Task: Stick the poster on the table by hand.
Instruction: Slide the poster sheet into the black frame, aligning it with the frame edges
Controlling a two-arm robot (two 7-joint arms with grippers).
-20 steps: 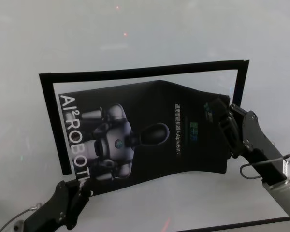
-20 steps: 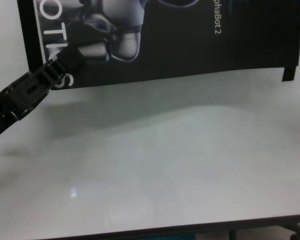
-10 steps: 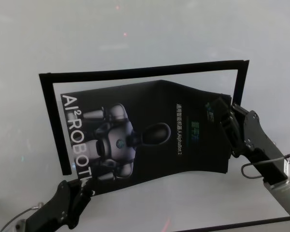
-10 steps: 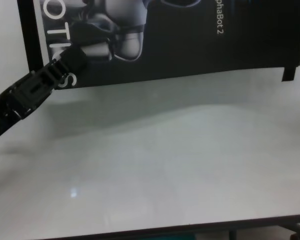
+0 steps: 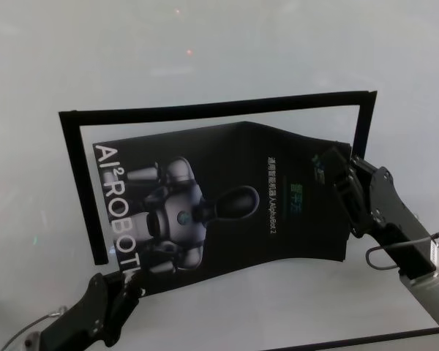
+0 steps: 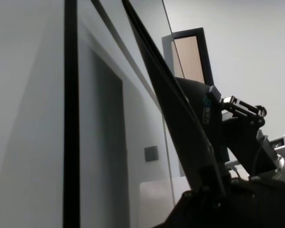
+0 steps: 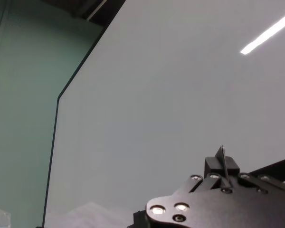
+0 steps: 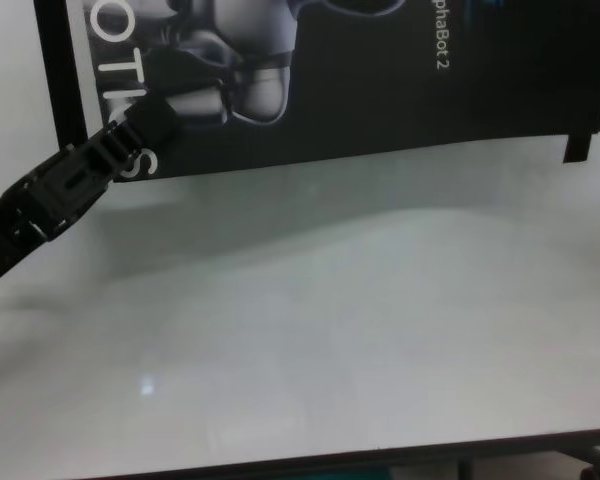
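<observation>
The poster (image 5: 234,205) is black and glossy, with a grey-white robot picture and white letters. It hangs a little above the white table (image 5: 205,51) and casts a shadow on the table in the chest view (image 8: 330,330). My left gripper (image 5: 124,287) is shut on its near left corner, which also shows in the chest view (image 8: 150,110). My right gripper (image 5: 342,179) is shut on the poster's right edge, which bends upward there. The left wrist view shows the poster (image 6: 180,118) edge-on.
Narrow black strips lie on the table as a partial frame: a far strip (image 5: 219,108), a left strip (image 5: 80,190) and a short right strip (image 5: 362,124). The poster sits inside them. The table's dark front edge (image 8: 280,465) is close to me.
The poster has shifted slightly to the right and toward me with both grippers still holding it. The strips have not moved.
</observation>
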